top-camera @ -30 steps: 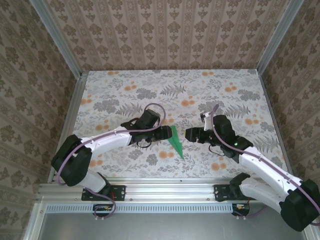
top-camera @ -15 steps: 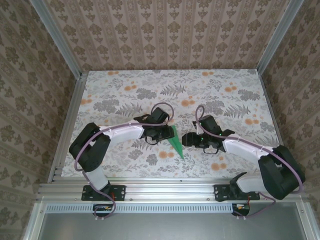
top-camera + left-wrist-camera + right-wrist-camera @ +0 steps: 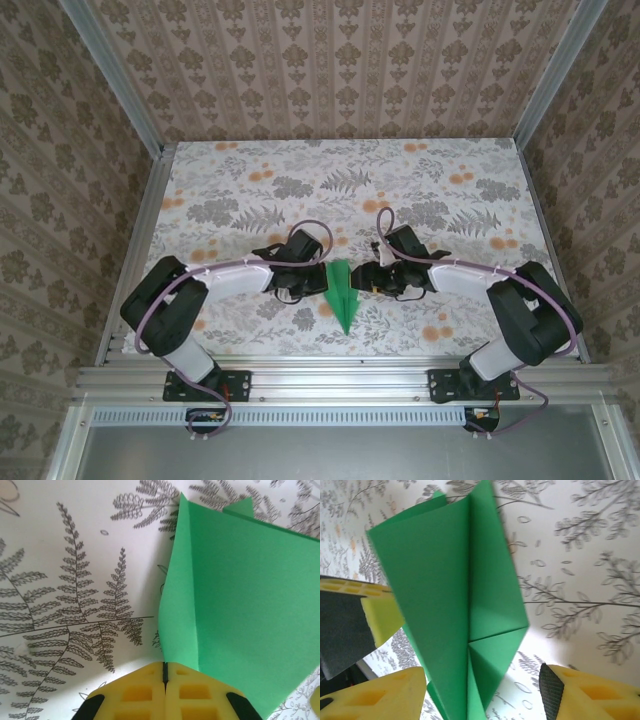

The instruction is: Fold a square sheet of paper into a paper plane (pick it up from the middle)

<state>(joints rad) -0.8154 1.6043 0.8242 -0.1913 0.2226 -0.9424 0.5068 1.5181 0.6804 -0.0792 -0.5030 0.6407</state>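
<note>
Plane (image 3: 342,292): sits about mid-width on the surface (image 3: 250,190), close to its near edge. Nose points at that edge, tail toward the far edge. You have one gripper on each side of it, both low over the surface.

L gripper (image 3: 164,672): shut. The yellow pads (image 3: 135,695) meet along one seam w/ no gap. The plane's folded edge runs straight down into that seam, so it reads as pinched on the plane. In the L wrist view the green hides the surface to the right, and bare fern print shows to the left.

R gripper (image 3: 482,697): jaws wide, gripping nothing. One finger is low left, the other low right, w/ the plane between them. There is clear space on the right-hand side. On the left-hand side I can't tell if the paper touches. The centre crease and a small triangular flap face the cam, and a 2nd layer peeks out behind the top edge.

In the way: one L finger sits just beside the plane in the R wrist view, partly behind it. In the top view both wrists crowd the plane, and the fingertips are too dark to make out.

Around: papered walls (image 3: 330,70) on 3 sides, alu rail (image 3: 330,372) along the near edge, purple cables (image 3: 312,222) looping over each wrist.
</note>
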